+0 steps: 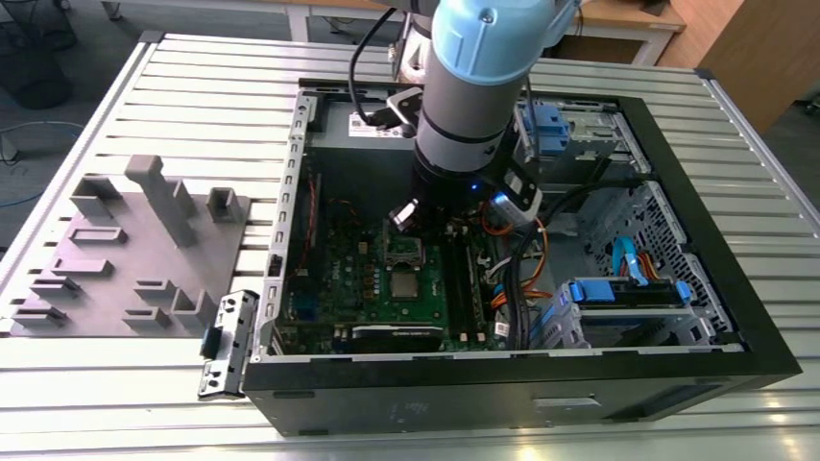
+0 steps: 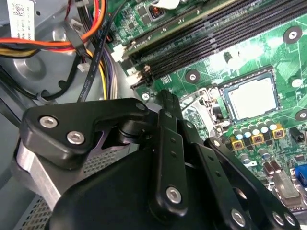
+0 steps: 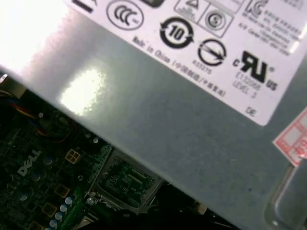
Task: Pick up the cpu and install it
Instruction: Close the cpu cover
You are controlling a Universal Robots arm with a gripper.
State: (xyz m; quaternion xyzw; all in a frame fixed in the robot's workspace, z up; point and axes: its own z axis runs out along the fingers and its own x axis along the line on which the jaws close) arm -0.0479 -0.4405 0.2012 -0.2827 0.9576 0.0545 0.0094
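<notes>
Your tool point(image 1: 436, 219) hangs low inside the open computer case point(image 1: 756, 355), over the green circuit board point(image 1: 359, 288). It is fully shut, and has hold of nothing. The cpu point(image 2: 252, 98) lies flat in its square socket on the board, silvery top up, apart from the tool. In the second wrist view, a metal frame point(image 2: 204, 103) stands tilted up just beside it, between it and the tool. In the exterior view you see the cpu point(image 1: 405, 285) on the camera's side of the tool. Orange and yellow cables point(image 2: 91, 28) run along the case wall. The case sits on a slatted metal counter point(image 1: 192, 86), with a grey moulded tray point(image 1: 122, 259) at the exterior view's left.
</notes>
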